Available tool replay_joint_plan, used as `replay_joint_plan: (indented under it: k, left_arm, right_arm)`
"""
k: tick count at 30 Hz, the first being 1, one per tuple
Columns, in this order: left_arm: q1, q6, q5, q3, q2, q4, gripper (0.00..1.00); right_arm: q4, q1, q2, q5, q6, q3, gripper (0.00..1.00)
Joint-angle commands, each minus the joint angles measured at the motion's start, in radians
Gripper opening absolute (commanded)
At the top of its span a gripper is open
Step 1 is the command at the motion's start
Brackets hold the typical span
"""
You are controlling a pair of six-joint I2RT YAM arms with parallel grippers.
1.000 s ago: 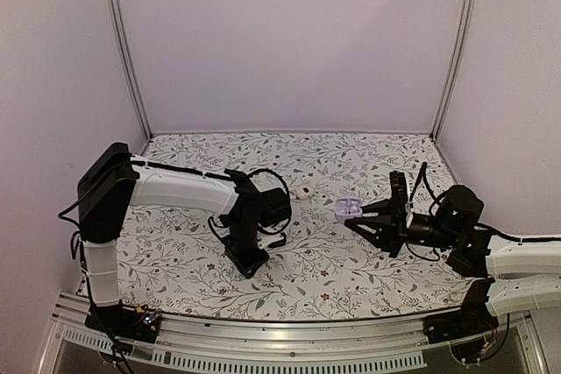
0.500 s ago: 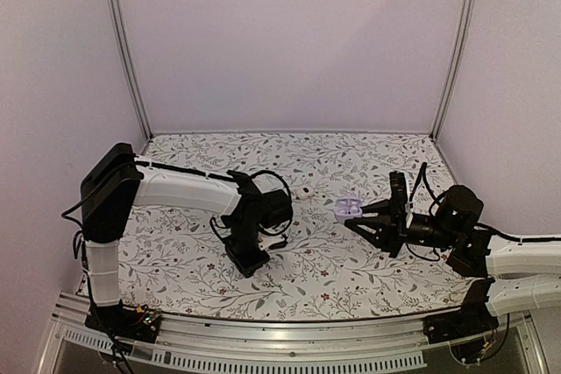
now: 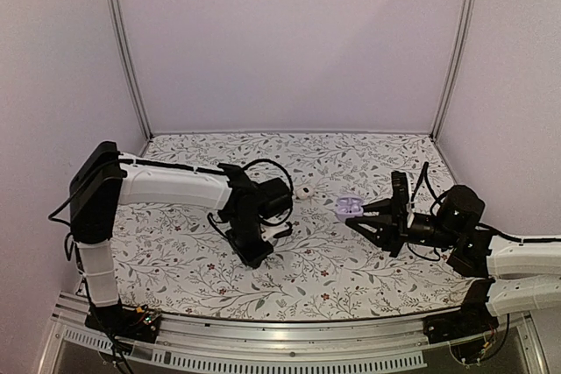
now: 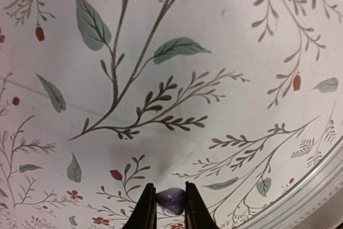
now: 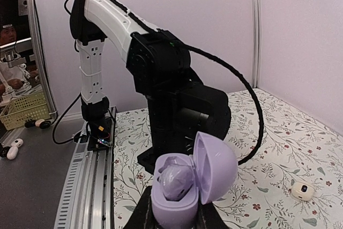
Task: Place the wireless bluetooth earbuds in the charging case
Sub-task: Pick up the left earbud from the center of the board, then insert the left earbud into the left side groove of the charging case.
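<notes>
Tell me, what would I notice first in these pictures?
The open purple case, lid up, pinched in the right arm's fingers over the flowery table. Then the left arm's fingers squeezing a tiny purple earbud. A small white case lies on the table between the arms.

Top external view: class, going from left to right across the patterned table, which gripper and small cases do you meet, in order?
left gripper → white case → purple charging case
</notes>
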Motion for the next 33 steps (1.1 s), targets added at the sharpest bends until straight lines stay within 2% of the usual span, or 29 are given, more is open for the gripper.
replay_joint_plan:
  k: [1, 8, 13, 16, 25, 33]
  left_arm:
    - [0.019, -0.012, -0.014, 0.022, -0.152, 0.116, 0.12]
    - [0.019, -0.023, 0.015, 0.047, -0.364, 0.328, 0.08]
    - [0.019, -0.021, 0.051, -0.084, -0.597, 0.645, 0.09]
    - [0.019, -0.031, 0.055, -0.145, -0.675, 0.775, 0.09]
    - [-0.017, -0.051, 0.107, -0.212, -0.692, 1.018, 0.08]
    - [-0.069, -0.107, 0.079, -0.224, -0.626, 1.167, 0.07]
  right_arm:
    - [0.029, -0.007, -0.037, 0.016, -0.046, 0.013, 0.00]
    - [0.048, -0.005, -0.066, -0.005, -0.239, 0.014, 0.00]
    - [0.092, 0.006, -0.079, 0.099, -0.341, 0.004, 0.00]
    - [0.127, 0.010, -0.073, 0.143, -0.385, 0.006, 0.00]
    - [0.191, 0.059, 0.014, 0.235, -0.431, 0.040, 0.00]
    - [0.262, 0.136, 0.070, 0.438, -0.484, 0.056, 0.00]
